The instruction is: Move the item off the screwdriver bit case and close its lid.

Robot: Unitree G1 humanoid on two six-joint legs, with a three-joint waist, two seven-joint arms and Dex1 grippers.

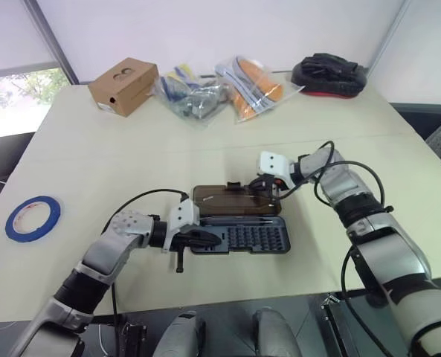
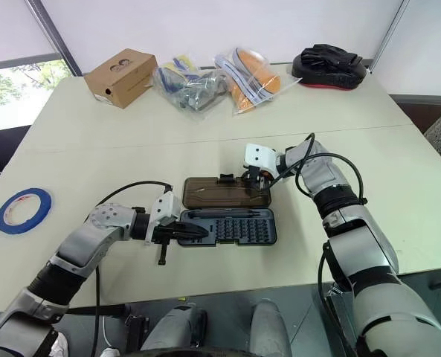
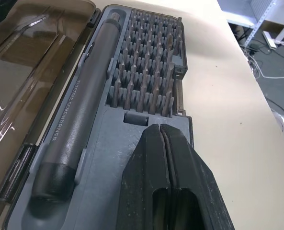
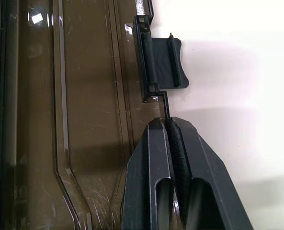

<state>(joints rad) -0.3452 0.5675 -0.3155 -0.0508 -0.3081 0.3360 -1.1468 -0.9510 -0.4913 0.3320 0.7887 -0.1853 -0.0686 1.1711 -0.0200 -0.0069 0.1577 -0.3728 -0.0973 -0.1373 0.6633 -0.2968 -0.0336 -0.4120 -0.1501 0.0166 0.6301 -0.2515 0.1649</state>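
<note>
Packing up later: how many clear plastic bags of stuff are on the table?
2, both at the table's far edge: one bag of blue items beside the cardboard box, one bag of orange items beside it, toward the black pad.

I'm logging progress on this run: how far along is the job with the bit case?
Done: nothing lies on the case; the tray with its bits and driver is clear. In hand: the right gripper is shut on the far edge of the lid, beside its black catch, while the shut left gripper presses on the tray's end. Left: the lid lies flat open on the table and must be swung over and latched.
</note>
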